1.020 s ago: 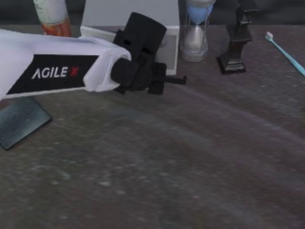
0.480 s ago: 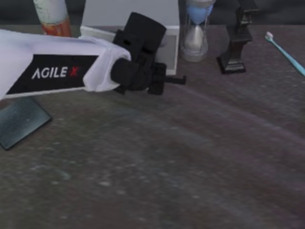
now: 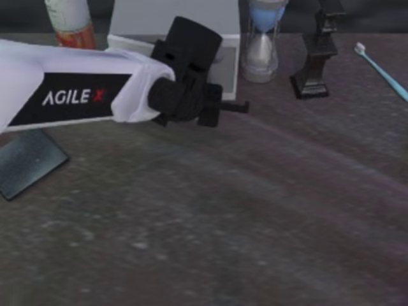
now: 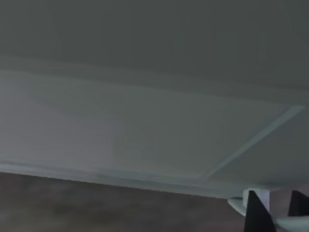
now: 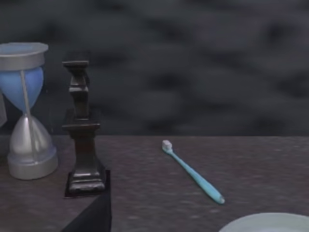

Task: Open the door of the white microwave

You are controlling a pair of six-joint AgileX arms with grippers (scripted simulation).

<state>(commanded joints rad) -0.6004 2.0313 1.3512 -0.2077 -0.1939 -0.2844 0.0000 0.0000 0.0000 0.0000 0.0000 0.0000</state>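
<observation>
Left gripper [image 3: 220, 105] sits right up against the front of the white microwave [image 3: 172, 16] at the back of the table, a bit left of centre in the top view. The white arm with the AgileX label comes in from the left side and ends in the black wrist block, which covers most of the door [image 3: 127, 43]. Only a strip of the door's white frame peeks out on either side of the wrist. From the left wrist view, the door [image 4: 145, 130] fills almost the whole picture as a pale panel with a framed edge. Two dark fingertips [image 4: 256, 212] show in the corner with the white handle [image 4: 270, 220] between them, so the gripper looks clamped on the handle bar.

Right arm isn't visible from above. Its wrist camera just looks across the right part of the table, and I can't tell what its fingers are doing.

Other stuff around: a blue hourglass [image 3: 261, 38] just right of the microwave, a dark statuette [image 3: 317, 54] beside that, and a light blue toothbrush [image 3: 382, 70] lying near the right edge. There's an orange and white bottle [image 3: 70, 22] left of the microwave, and a dark flat slab [image 3: 29, 162] at the left edge under the arm.
</observation>
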